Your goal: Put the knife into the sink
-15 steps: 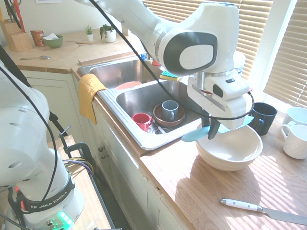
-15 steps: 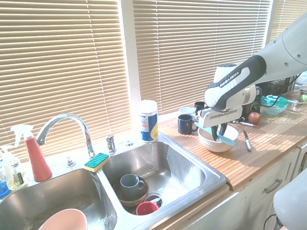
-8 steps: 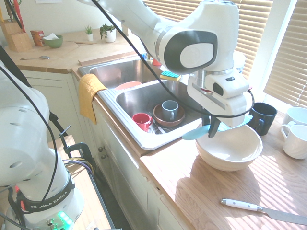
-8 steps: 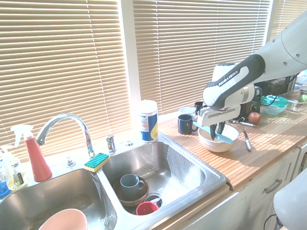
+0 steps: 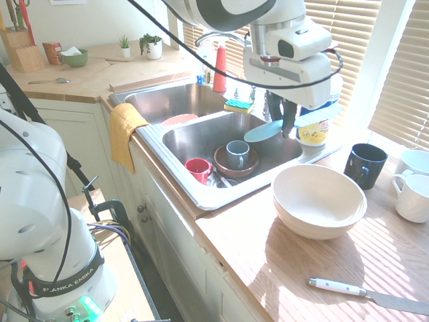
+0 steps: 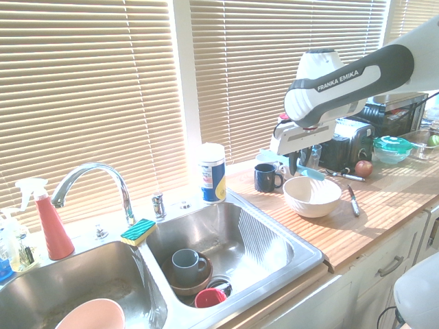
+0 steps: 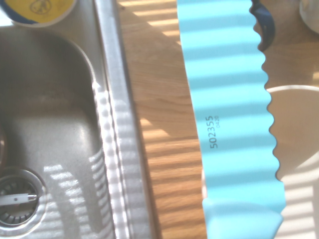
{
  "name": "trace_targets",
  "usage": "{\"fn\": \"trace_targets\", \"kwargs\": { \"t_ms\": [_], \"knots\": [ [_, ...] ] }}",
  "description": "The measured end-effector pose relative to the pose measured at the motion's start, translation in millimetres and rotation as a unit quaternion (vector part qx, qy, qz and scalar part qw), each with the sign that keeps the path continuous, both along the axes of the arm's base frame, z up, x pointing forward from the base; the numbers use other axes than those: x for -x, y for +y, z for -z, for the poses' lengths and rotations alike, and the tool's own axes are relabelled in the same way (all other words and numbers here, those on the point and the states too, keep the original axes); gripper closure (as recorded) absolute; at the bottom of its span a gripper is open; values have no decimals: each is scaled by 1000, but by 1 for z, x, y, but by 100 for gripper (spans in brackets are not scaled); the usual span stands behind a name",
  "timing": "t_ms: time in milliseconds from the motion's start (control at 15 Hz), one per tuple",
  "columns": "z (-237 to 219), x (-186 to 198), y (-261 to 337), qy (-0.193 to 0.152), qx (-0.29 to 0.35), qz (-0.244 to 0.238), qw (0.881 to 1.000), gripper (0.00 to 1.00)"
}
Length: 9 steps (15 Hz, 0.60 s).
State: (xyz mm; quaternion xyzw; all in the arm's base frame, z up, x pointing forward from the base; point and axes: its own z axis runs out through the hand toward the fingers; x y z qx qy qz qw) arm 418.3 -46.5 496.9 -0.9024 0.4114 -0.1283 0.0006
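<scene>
My gripper (image 5: 289,127) is shut on the knife (image 5: 263,131), a light turquoise plastic one with a serrated edge, and holds it level in the air. Its rounded handle end points toward the sink (image 5: 172,172) and the blade toward the window. From the other side, the gripper (image 6: 293,166) hangs above the counter between the sink (image 6: 255,236) and the white bowl (image 6: 312,195), with the knife (image 6: 313,174) showing behind it. The wrist view shows the knife (image 7: 229,114) over wood counter beside the sink's rim (image 7: 117,129).
The near basin holds a red cup (image 5: 199,169) and a grey cup (image 5: 236,154) in a brown bowl. A dark mug (image 5: 366,164), white mugs (image 5: 415,191) and a white-handled knife (image 5: 338,287) are on the counter. A yellow cloth (image 5: 124,131) hangs over the sink's edge.
The gripper has lifted the knife up from over the white bowl and carried it toward the sink's far right corner. The bowl now stands uncovered.
</scene>
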Motion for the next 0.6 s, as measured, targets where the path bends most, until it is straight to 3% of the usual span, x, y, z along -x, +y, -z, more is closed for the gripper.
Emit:
{"fn": "trace_targets", "kwargs": {
  "t_ms": [267, 600],
  "knots": [
    [28, -1, 90, 13, 14, -36, 999, 100],
    [108, 4, 150, 49, 22, -52, 997, 100]
  ]
}}
